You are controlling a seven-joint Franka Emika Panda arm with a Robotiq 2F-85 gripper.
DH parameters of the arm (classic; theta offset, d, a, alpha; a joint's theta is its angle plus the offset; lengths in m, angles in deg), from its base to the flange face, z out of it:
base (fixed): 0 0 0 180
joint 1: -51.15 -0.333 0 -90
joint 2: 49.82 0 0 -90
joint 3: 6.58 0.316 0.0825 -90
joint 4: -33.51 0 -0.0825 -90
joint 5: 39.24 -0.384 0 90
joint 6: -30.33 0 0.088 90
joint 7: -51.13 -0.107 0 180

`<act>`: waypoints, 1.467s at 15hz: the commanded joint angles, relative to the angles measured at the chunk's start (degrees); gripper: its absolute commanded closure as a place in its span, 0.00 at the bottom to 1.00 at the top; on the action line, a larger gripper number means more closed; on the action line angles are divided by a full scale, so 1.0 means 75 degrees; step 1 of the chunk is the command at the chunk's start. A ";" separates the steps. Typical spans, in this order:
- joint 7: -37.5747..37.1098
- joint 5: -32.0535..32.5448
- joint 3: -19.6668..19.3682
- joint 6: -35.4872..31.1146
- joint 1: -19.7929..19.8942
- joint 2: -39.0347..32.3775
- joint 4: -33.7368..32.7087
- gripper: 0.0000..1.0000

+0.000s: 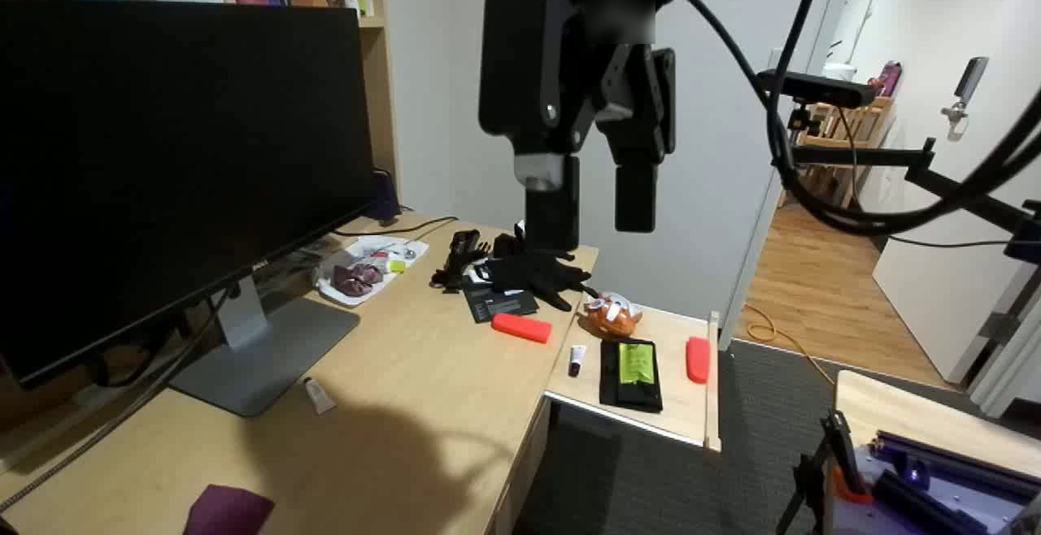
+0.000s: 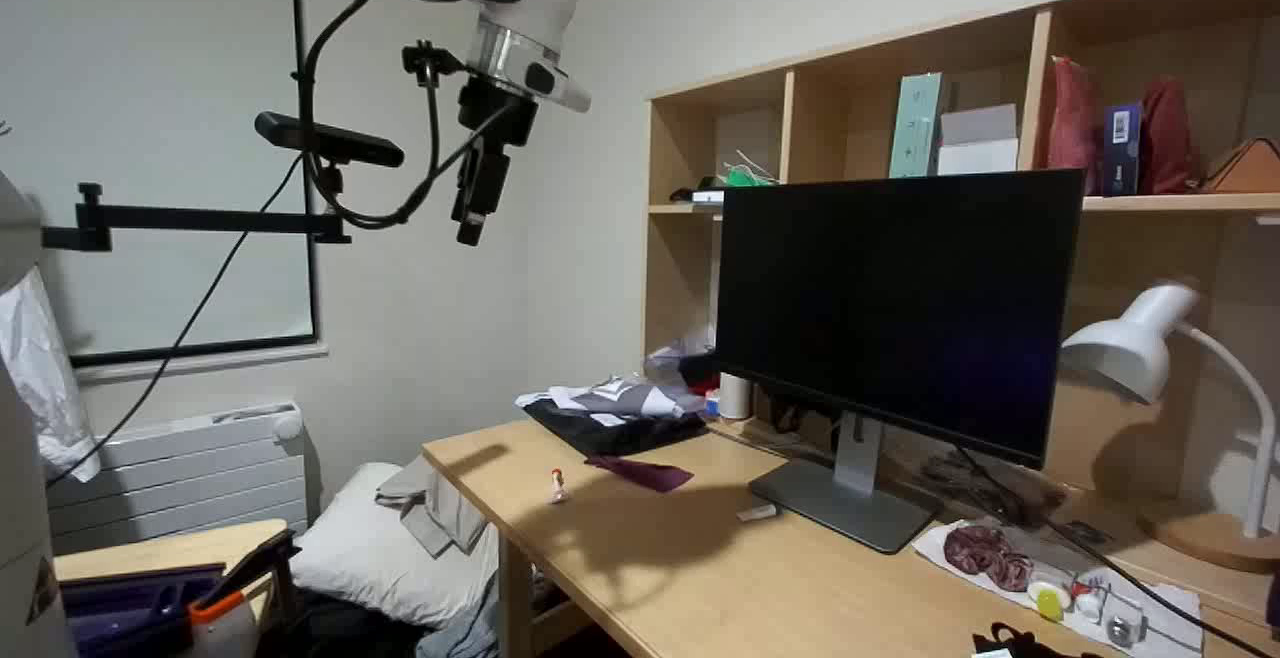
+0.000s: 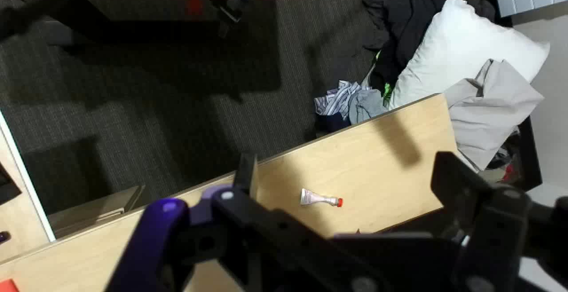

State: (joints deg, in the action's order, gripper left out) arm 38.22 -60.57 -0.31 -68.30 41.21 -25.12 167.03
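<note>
Lying below the parted jaws, an illegible red-capped tube point(image 3: 316, 198)

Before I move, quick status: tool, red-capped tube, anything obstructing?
Tool open, empty, touching nothing. Red-capped tube on desk, uncovered. Purple item nearby, apparently not blocking.

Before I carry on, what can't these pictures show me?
Red-capped tube: print too small to read, wrist view.
Desk: partly hidden by the claw, wrist view.
Purple piece: cut off by the bottom edge, in an exterior view.
Black glove: partly behind the claw, in an exterior view.
</note>
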 commanded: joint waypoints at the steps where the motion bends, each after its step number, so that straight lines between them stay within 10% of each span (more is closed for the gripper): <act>1: 0.0045 -0.0045 0.0129 0.0034 0.0155 0.0004 -0.0014 0.00; 5: 0.0045 -0.0045 0.0129 0.0034 0.0155 0.0004 -0.0014 0.00; 12: -0.0856 0.1008 0.0544 -0.3070 0.0701 -0.0822 -0.0133 0.00; 22: -0.4246 0.3734 0.0344 -0.5606 0.1041 -0.3797 -0.1193 0.00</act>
State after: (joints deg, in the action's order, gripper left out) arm 14.92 -37.60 3.11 -108.02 48.95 -46.28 163.26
